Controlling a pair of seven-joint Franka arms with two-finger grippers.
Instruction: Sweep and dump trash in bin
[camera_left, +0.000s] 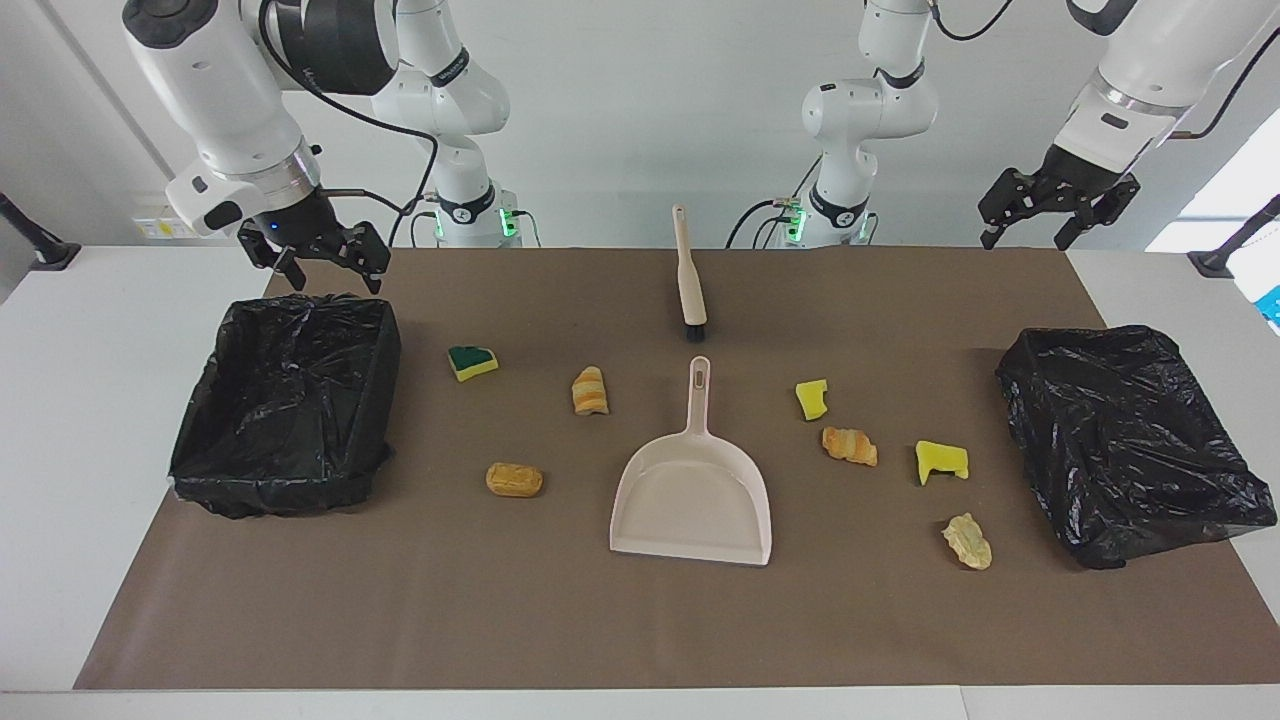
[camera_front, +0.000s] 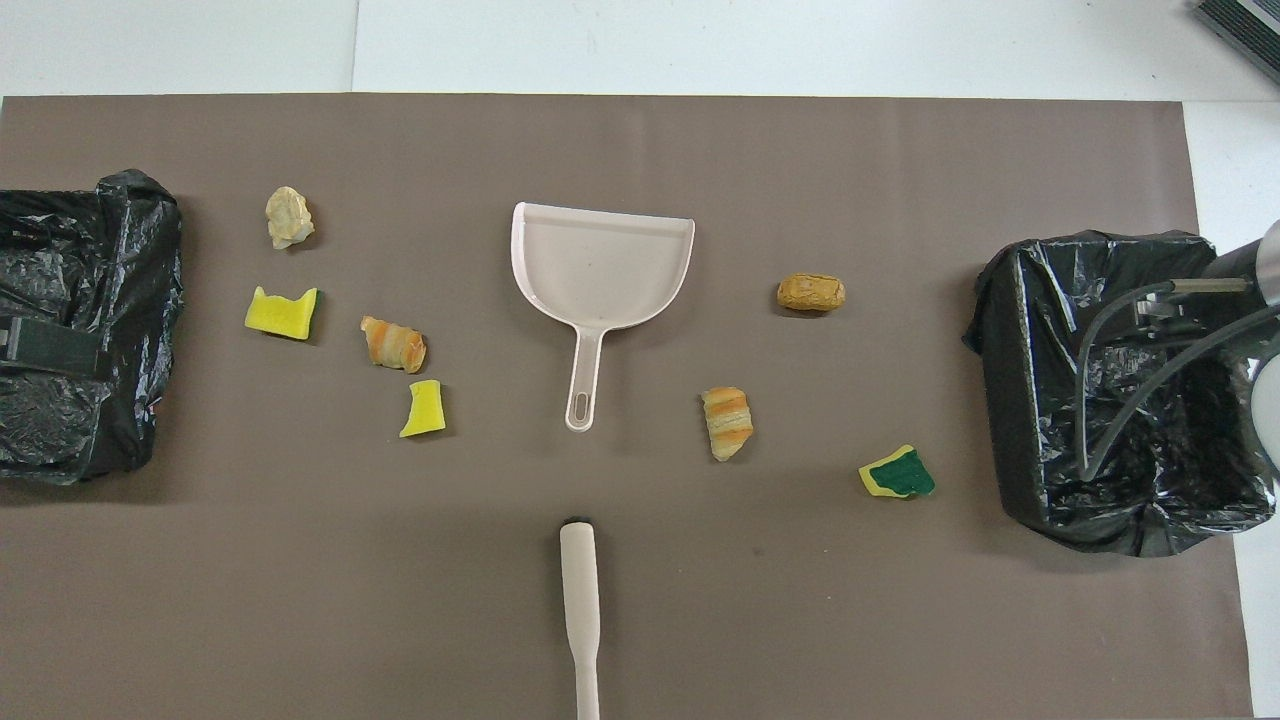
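Between both tools, mid-worktop: brush (camera_left: 689, 275) handle points at robots, dustpan (camera_left: 692, 487) just past it, trash (camera_left: 849, 445) scattered both ends. Left tool (camera_left: 1058, 205), right tool (camera_left: 318, 255) wide open, empty, about equally distant.

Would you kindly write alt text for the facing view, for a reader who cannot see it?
Seven trash scraps lie scattered on a brown mat around a beige dustpan, with a brush nearer the robots. A black-lined bin sits at each end; the right gripper and left gripper hang raised, jaws open and empty.
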